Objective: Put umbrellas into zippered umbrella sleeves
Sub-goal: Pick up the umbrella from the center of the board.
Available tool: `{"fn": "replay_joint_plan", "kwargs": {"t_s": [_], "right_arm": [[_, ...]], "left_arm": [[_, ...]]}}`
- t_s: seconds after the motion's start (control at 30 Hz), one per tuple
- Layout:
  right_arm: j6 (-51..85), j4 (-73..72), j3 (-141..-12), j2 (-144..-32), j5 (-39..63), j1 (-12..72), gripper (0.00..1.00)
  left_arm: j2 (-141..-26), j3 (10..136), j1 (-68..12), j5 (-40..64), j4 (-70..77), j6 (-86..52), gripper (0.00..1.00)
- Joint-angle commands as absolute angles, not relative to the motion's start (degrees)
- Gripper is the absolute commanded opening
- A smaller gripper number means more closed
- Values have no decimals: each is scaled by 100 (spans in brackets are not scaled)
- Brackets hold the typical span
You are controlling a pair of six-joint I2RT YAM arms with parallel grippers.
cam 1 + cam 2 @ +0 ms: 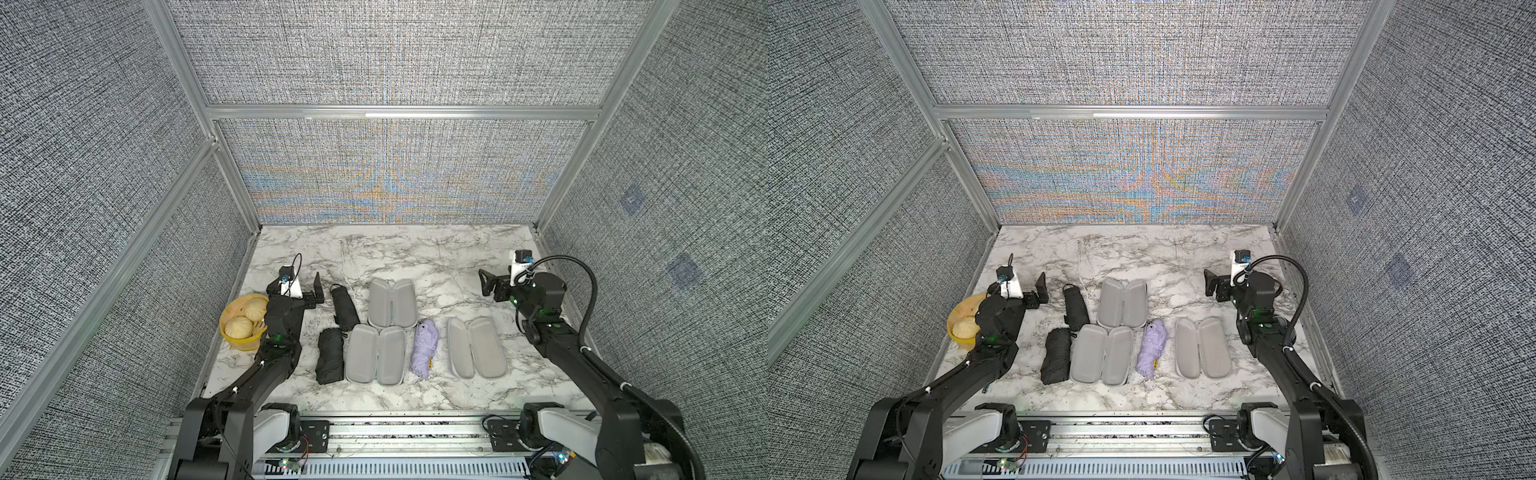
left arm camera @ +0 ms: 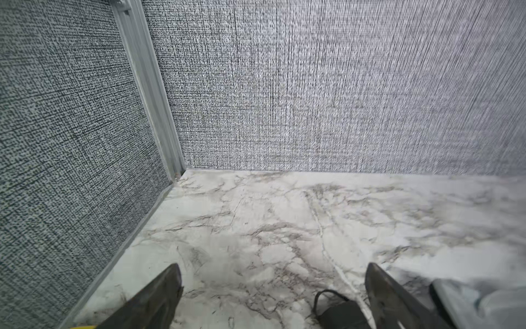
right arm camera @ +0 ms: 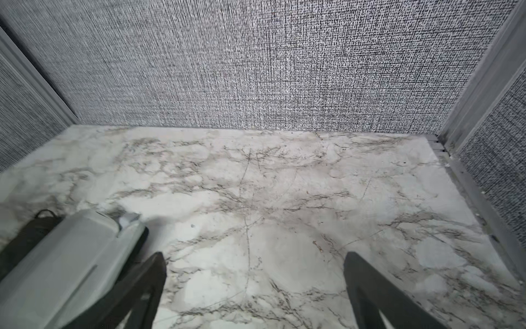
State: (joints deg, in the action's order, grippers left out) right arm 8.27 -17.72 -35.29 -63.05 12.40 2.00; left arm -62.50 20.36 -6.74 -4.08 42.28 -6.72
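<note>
Your arms reach forward from the near rail, elbows bent. The left end effector [image 2: 273,266] and right end effector [image 3: 254,255] are both spread wide and empty above the desk [image 1: 415,257]. Between them lie two black umbrellas [image 1: 345,309] [image 1: 330,355], a lavender umbrella [image 1: 424,347] and three opened-flat sleeves [image 1: 391,302] [image 1: 376,354] [image 1: 477,347].

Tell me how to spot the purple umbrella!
On the marble table lie three open grey cases. The purple umbrella lies flat between the two nearest the front edge. It is the only lavender bundle; the other umbrellas are black.
</note>
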Motion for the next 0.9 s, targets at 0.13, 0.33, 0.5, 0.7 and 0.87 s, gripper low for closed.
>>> {"fn": "replay_joint_plan", "kwargs": {"t_s": [0.13, 0.33, 0.5, 0.7, 0.87], "right_arm": [[2572, -236, -3720, -6073, 2117, 2, 99], [2672, -571, -3762, -6344, 3186, 110, 99], [2286, 95, -4299, -6753, 2756, 797, 99], [1716, 976, -4962, -7165, 1572, 1947, 99], [1635, 935, -5298, -7525, 1978, 2433, 99]], "left_arm": [[-5646, 2556, -679, 1392, 3014, -2625, 100], [-5964, 2363, -677, 3202, 4241, -3611, 100], [-5606, 2756, -930, 3025, 2314, -3700, 100], [-5241, 3346, -1577, 1401, -609, -3169, 100], [-5176, 3839, -2140, 144, -2881, -3182, 96]]}}
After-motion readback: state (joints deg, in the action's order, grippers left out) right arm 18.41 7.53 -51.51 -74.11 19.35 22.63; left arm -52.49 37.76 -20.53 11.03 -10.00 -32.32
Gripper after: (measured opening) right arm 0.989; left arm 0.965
